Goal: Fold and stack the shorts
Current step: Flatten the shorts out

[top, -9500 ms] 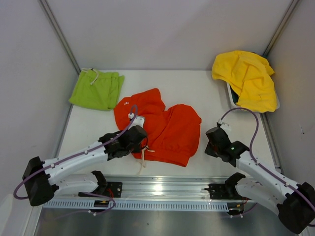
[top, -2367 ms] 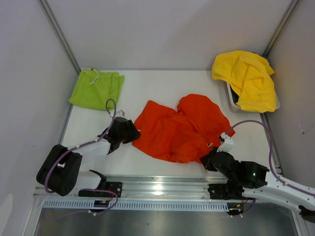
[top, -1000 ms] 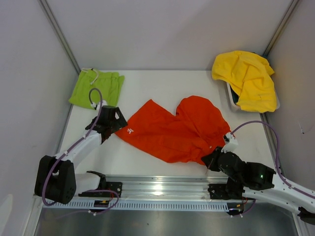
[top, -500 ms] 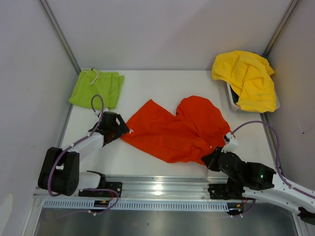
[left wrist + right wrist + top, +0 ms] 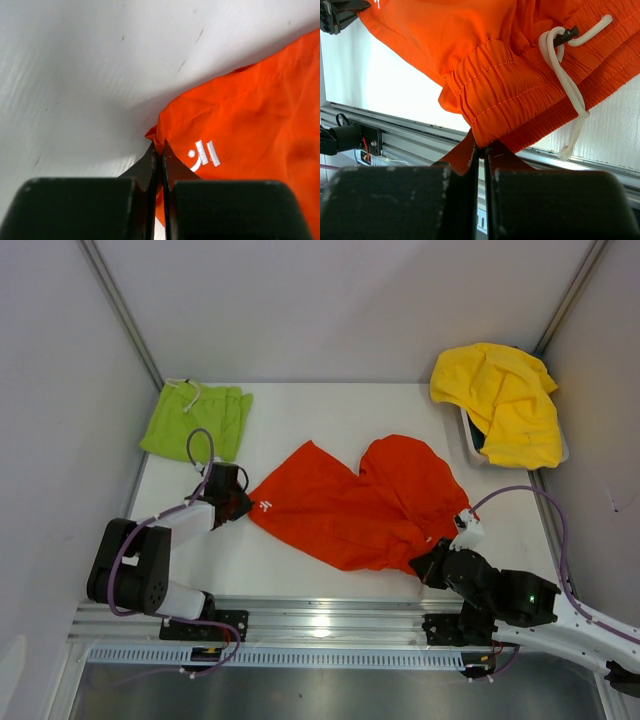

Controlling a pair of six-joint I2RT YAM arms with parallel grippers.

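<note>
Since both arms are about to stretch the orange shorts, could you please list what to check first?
1. Left gripper shut on the orange shorts at the hem corner: ok.
2. Right gripper shut on the waistband: ok.
3. Drawstring apart from the right gripper: ok.
4. Orange shorts lying flat: not ok, bunched near the waistband.
5. Green shorts apart from the orange pair: ok.
6. How much cloth the left gripper holds: cannot tell.

The end effector (image 5: 159, 148) pinches a corner of the orange-red shorts (image 5: 245, 125).

Left fingers (image 5: 146, 163) and right fingers (image 5: 464, 154) are pinched together.
</note>
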